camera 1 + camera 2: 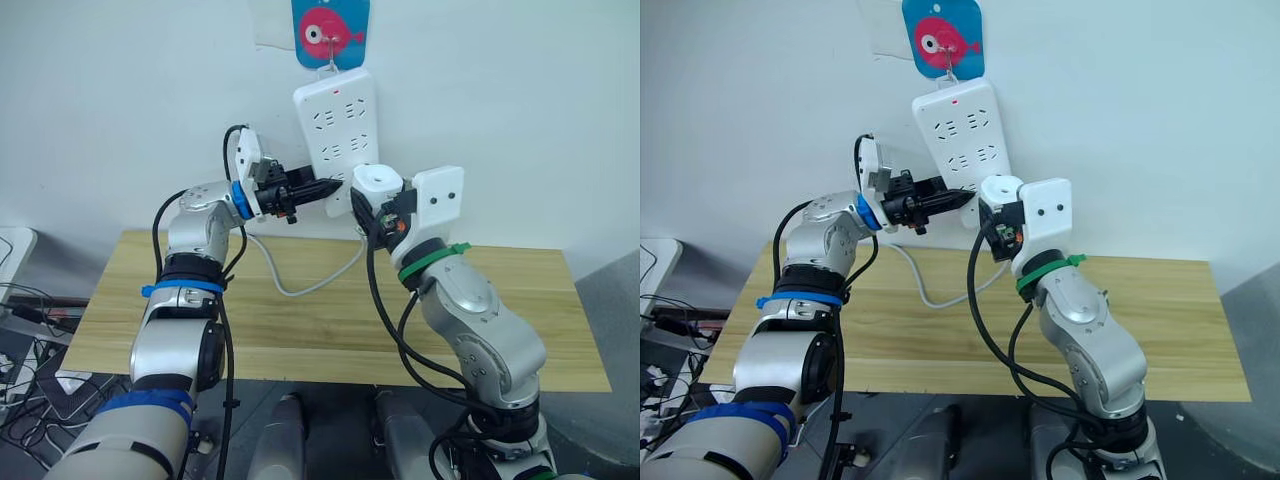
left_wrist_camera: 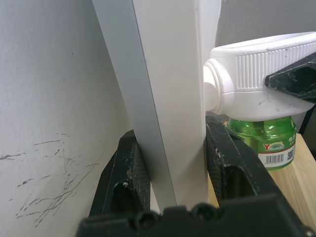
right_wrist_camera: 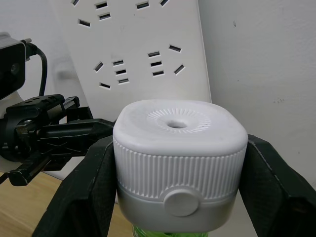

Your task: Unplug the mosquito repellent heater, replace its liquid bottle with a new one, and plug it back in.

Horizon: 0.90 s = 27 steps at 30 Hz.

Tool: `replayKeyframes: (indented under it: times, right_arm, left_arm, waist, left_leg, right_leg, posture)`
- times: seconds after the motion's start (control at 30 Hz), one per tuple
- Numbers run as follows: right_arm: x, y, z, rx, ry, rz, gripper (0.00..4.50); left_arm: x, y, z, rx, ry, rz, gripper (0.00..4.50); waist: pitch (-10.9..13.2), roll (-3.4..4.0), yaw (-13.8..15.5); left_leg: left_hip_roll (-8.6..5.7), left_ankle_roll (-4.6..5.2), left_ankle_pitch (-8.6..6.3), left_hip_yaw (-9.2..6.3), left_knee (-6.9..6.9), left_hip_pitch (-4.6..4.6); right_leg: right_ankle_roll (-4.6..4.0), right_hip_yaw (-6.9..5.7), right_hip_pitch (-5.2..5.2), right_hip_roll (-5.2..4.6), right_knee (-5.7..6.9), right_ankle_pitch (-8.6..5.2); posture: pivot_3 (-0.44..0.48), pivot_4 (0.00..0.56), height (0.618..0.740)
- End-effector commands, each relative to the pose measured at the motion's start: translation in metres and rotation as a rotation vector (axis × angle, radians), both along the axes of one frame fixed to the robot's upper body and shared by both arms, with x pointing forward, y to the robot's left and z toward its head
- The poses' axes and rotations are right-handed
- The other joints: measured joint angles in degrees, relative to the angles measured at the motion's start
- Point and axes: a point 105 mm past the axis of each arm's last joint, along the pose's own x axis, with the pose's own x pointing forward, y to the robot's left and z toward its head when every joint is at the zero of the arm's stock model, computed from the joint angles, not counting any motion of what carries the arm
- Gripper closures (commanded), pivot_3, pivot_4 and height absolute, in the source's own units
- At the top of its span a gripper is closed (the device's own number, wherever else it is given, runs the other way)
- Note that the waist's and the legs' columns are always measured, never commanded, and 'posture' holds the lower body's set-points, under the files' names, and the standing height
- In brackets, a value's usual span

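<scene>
The mosquito repellent heater (image 1: 377, 181) is a small white rounded unit with a ribbed side and a round vent hole on top (image 3: 176, 123). My right gripper (image 3: 180, 168) is shut on it, one black finger on each side. Its green liquid bottle (image 2: 264, 136) hangs under it. The heater's back sits against the lower face of the white power strip (image 1: 335, 125), which hangs on the wall. My left gripper (image 1: 328, 187) is shut on the strip's lower edge, and its fingers (image 2: 126, 173) clamp the strip from both sides.
A light wooden table (image 1: 300, 330) stands against the white wall below both arms. The strip's white cable (image 1: 300, 288) loops down onto it. A blue card with a pink fish (image 1: 330, 30) hangs above the strip. Loose cables (image 1: 25, 310) lie left of the table.
</scene>
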Motion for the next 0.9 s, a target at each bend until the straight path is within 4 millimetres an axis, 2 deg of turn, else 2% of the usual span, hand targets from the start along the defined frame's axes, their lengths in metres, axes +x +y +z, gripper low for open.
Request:
replayKeyframes:
  times: [0.03,0.3,0.53,0.6,0.7,0.9]
  right_arm:
    - [0.014,-0.005,0.005,-0.008,-0.016,-0.06,1.45]
    - [0.019,-0.003,-0.003,-0.047,0.006,-0.055,1.45]
    - [0.015,-0.002,-0.005,-0.048,0.013,-0.042,1.45]
    - [0.01,-0.004,-0.004,-0.04,0.008,-0.031,0.78]
    - [-0.005,-0.005,-0.002,-0.037,0.005,0.005,0.03]
    - [-0.045,-0.012,-0.009,-0.079,0.041,0.105,0.03]
  left_arm:
    - [-0.019,-0.022,0.009,-0.017,-0.034,-0.17,3.21]
    - [-0.021,-0.023,0.01,-0.017,-0.031,-0.178,3.21]
    - [-0.017,-0.02,0.008,-0.004,-0.041,-0.144,3.21]
    - [-0.013,-0.017,0.006,0.01,-0.048,-0.113,3.21]
    - [-0.011,-0.013,0.002,0.02,-0.046,-0.096,3.21]
    - [-0.008,-0.01,0.0,0.024,-0.046,-0.078,3.21]
  waist:
    - [0.0,0.0,-0.04]
    - [0.0,0.0,-0.14]
    - [0.0,0.0,-0.14]
    - [-0.01,0.0,-0.03]
    - [-0.03,0.0,0.59]
    - [-0.02,0.01,0.97]
  left_leg:
    - [0.0,-0.01,0.01,0.0,-0.01,0.0]
    - [0.02,-0.04,0.04,0.02,-0.02,0.07]
    - [0.04,-0.05,0.05,0.02,-0.02,0.09]
    - [0.04,-0.05,0.05,0.01,-0.02,0.08]
    - [0.05,-0.05,0.05,-0.08,-0.08,0.01]
    - [-0.01,-0.03,0.02,-0.03,-0.17,-0.24]
  right_leg:
    - [-0.01,0.0,0.0,0.0,0.01,0.0]
    - [-0.07,0.02,0.01,0.09,0.04,0.04]
    - [-0.1,0.03,0.01,0.12,0.04,0.06]
    - [-0.1,0.03,0.01,0.12,0.03,0.06]
    - [-0.11,-0.08,0.05,0.09,-0.1,0.05]
    - [-0.06,-0.05,0.01,-0.05,-0.64,-0.01]
  posture:
    - [0.12,0.267,0.74]
    - [0.122,0.269,0.74]
    - [0.125,0.267,0.74]
    - [0.126,0.265,0.74]
    - [0.126,0.265,0.74]
    - [0.112,0.263,0.74]
